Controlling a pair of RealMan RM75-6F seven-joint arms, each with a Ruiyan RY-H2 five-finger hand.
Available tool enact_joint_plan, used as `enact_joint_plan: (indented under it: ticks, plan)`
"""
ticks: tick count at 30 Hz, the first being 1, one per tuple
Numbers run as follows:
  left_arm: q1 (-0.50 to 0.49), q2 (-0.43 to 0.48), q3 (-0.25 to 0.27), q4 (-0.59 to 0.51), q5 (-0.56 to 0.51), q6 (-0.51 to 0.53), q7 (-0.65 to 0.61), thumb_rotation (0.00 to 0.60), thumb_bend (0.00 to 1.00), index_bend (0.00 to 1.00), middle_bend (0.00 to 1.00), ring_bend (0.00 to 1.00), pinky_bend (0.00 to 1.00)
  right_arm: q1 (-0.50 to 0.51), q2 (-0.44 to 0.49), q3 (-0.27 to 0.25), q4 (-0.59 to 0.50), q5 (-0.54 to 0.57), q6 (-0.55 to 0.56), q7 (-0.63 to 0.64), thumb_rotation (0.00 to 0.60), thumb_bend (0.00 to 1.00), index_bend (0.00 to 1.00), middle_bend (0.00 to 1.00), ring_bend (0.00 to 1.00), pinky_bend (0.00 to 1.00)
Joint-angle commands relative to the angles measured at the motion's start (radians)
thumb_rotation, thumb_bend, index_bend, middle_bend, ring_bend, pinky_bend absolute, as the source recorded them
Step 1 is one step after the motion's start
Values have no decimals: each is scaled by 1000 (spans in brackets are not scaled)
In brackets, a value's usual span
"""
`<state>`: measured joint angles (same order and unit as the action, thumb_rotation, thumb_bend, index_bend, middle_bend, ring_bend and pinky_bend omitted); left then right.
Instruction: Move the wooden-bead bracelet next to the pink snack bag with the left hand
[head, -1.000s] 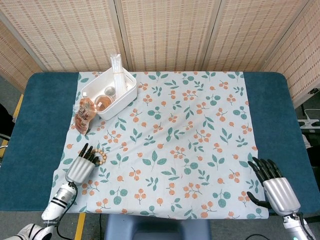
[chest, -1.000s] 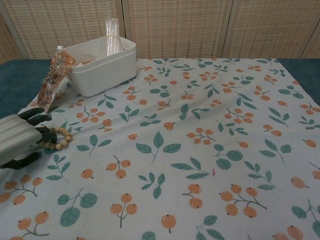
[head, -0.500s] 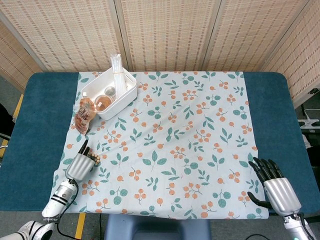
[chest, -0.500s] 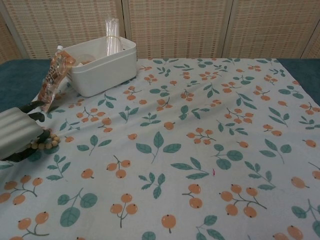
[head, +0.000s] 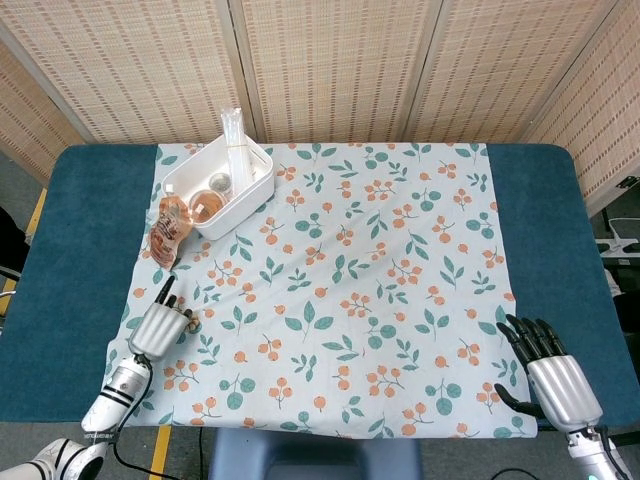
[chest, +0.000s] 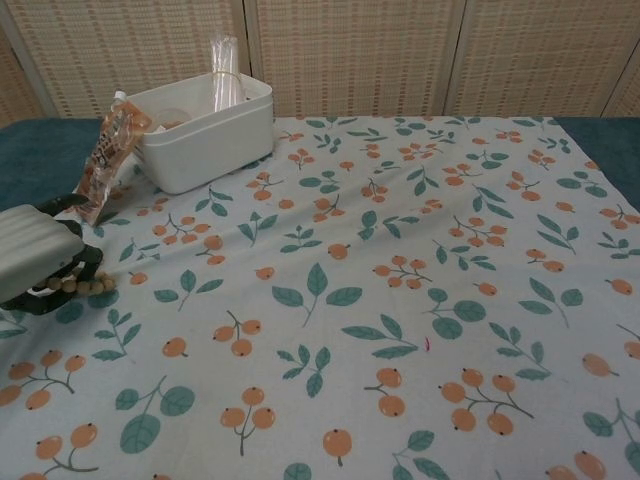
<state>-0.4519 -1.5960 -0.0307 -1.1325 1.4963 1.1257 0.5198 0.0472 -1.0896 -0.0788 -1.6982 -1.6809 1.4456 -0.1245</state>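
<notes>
The left hand (chest: 38, 262) is closed around the wooden-bead bracelet (chest: 82, 287), at the left edge of the flowered cloth (head: 340, 290). In the chest view a few beads hang out under the fingers, so I judge the hold is only partial. The loop could slide out during the carry, or the hanging beads could drag on the cloth and wrinkle it.

The pink snack bag (head: 167, 231) lies further up the surface, right by the hand, and leans against the white tub (head: 219, 187). If the hand goes too far, it may push the bag or knock the tub. The tub holds some small round things and tall clear packets (head: 233, 133), which could tip over.

Between the hand and the bag there is only cloth, nothing blocks the way.

The right hand (head: 545, 370) rests at the near right corner, empty with fingers spread, well apart from everything.
</notes>
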Motion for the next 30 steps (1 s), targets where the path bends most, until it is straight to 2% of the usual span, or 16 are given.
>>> enact_joint_plan:
  ticks: [1, 6, 10, 11, 14, 16, 17, 21, 25, 27, 30]
  plan:
    - [-24, 89, -65, -146, -135, -120, -118, 600, 840, 784, 768, 346, 33, 0, 0, 0, 0, 0, -1, -1, 451, 236, 0, 0, 0, 0]
    - [-68, 232, -201, -330, -426, -366, -379, 600, 842, 784, 769, 348, 33, 0, 1, 0, -1, -1, 0, -3, 451, 236, 0, 0, 0, 0]
    - [-95, 370, -324, -417, -643, -664, -708, 600, 885, 785, 773, 348, 29, -1, 1, 0, -2, -1, 1, -4, 450, 236, 0, 0, 0, 0]
    - [-94, 403, -372, -419, -691, -765, -816, 600, 904, 785, 775, 348, 27, -2, 2, 0, -2, -1, 2, -5, 451, 236, 0, 0, 0, 0]
    - [-58, 437, -505, -378, -754, -968, -1013, 600, 972, 785, 783, 349, 24, -2, 2, 0, -2, -1, 2, -6, 451, 236, 0, 0, 0, 0]
    - [-20, 427, -593, -342, -778, -1060, -1086, 600, 992, 784, 786, 349, 22, -2, 2, 0, -3, 0, 2, -7, 451, 236, 0, 0, 0, 0]
    - [7, 414, -652, -312, -799, -1122, -1120, 600, 996, 783, 788, 348, 20, -2, 2, 0, -3, 0, 2, -7, 451, 236, 0, 0, 0, 0]
    - [88, 338, -844, -180, -890, -1326, -1153, 600, 995, 758, 786, 349, 12, -2, 1, 0, -3, 1, 0, -10, 451, 236, 0, 0, 0, 0]
    - [142, 238, -1011, -16, -1001, -1512, -1097, 600, 962, 726, 784, 349, 3, -3, 0, 1, -4, 6, -3, -16, 452, 236, 0, 0, 0, 0]
    - [155, 202, -1059, 39, -1028, -1563, -1047, 600, 915, 717, 783, 349, 1, -2, -1, 1, -4, 7, -5, -19, 451, 236, 0, 0, 0, 0]
    - [172, 155, -1116, 101, -1054, -1614, -959, 600, 762, 704, 775, 337, 0, 0, -4, 1, -5, 9, -11, -23, 451, 236, 0, 0, 0, 0]
